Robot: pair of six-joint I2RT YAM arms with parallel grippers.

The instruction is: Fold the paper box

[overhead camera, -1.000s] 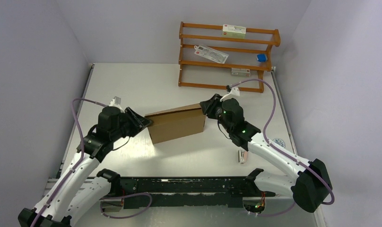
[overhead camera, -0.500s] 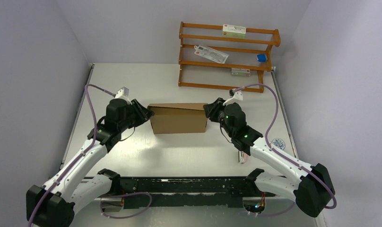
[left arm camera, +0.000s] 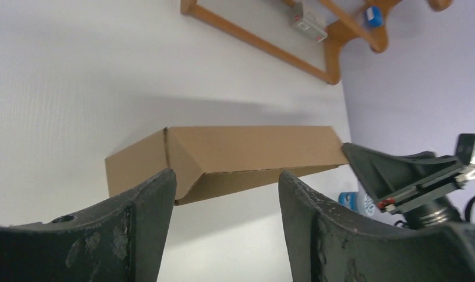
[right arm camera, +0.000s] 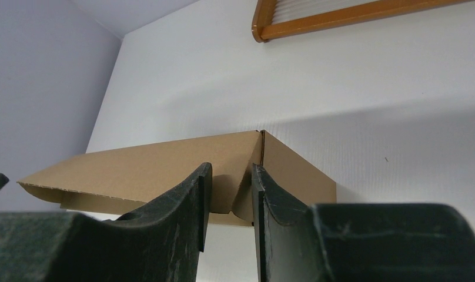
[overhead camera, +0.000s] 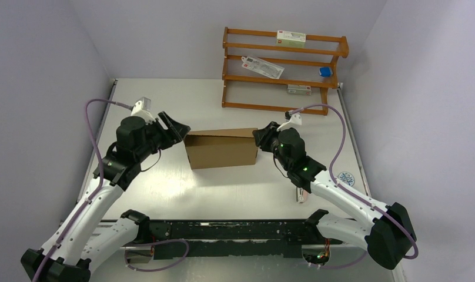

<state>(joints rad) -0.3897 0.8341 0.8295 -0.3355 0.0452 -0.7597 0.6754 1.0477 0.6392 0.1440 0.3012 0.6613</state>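
Between two end effectors (overhead camera: 180,131) (overhead camera: 258,137) sits one paper box (overhead camera: 222,151), possibly right-gripped.

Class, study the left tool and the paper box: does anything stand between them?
Nothing visible does. The left tool faces the left end of the paper box with its jaws open, and only bare table shows between them.

Lilac walls (overhead camera: 41,47), white table (overhead camera: 164,100), wooden rack (overhead camera: 273,107)

Whether right tool (right arm camera: 230,171) grips paper box (right arm camera: 153,164) unclear (rack (overhead camera: 264,107) print illegible).
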